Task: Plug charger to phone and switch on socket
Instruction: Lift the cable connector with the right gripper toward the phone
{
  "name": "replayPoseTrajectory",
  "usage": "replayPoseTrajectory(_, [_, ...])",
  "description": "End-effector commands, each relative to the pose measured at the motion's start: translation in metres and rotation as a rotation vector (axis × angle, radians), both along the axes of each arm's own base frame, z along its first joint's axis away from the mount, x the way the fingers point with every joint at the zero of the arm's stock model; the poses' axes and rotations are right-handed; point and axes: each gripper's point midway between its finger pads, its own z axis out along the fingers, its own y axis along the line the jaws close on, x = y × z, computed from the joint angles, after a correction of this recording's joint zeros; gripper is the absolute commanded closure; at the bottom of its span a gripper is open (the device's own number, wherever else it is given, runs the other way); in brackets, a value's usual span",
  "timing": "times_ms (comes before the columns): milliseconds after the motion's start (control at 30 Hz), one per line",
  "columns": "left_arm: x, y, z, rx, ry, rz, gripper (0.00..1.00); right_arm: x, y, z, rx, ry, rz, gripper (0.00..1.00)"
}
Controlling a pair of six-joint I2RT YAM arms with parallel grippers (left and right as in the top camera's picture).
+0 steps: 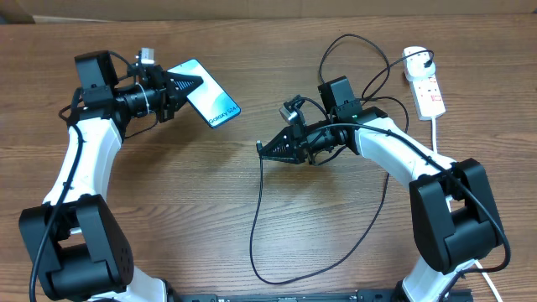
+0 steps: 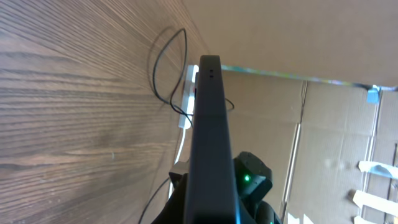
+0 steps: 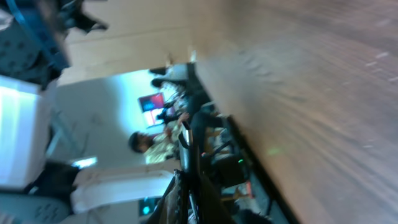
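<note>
Phone look: You are looking at a slim phone [image 1: 210, 102] with a black rim. Its blue-white screen is facing up and sitting slantwise in the overhead view, while the left wrist view is showing it edge-on as a dark bar.
Writing: The small line on the screen is reading "Galaxy S24". The red marks on the socket [image 1: 426, 84] are showing too small to read.
Left gripper: Your left gripper [image 1: 190, 85] is clamping the phone by its upper-left end, at the far left of the table [image 1: 336, 243].
Charger look: The charger [image 1: 256, 218] is showing as a thin black cable. It is running from the socket, curling past the right arm and trailing in one long loop toward the near edge.
Right gripper: Your right gripper [image 1: 263, 150] is pinching the cable's free end, fingertips pointing left. The connector tip is too small to make out, and the right wrist view is blurring.
Gap: The phone is lying up and left of the right gripper, with bare wood between them.
Socket: It is lying at the far right, well apart from both grippers, with a black plug [image 1: 427, 58] sitting at its rounded end.
</note>
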Motion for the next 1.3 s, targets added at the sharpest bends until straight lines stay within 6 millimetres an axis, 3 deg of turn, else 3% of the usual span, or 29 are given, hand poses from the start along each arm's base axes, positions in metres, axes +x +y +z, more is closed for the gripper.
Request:
replayPoseTrajectory(0, [-0.007, -0.012, 0.013, -0.037, -0.032, -0.064, 0.96, -0.015, 0.0, 0.038, 0.172, -0.044, 0.093, 0.96])
replayPoseTrajectory(100, [-0.008, -0.014, 0.012, -0.041, -0.019, -0.068, 0.96, -0.026, 0.002, 0.052, 0.268, -0.088, 0.154, 0.96])
replayPoseTrajectory(433, [-0.016, -0.019, 0.015, -0.092, 0.02, -0.098, 0.96, -0.033, 0.007, 0.052, 0.27, -0.076, 0.176, 0.96])
replayPoseTrajectory(1000, [-0.034, -0.016, -0.016, -0.009, 0.133, -0.083, 0.96, -0.043, 0.015, 0.054, 0.272, -0.039, 0.209, 0.96])
replayPoseTrajectory(1267, [-0.035, -0.016, -0.017, 0.0, 0.121, -0.09, 0.96, -0.045, 0.016, 0.054, 0.263, -0.012, 0.21, 0.96])
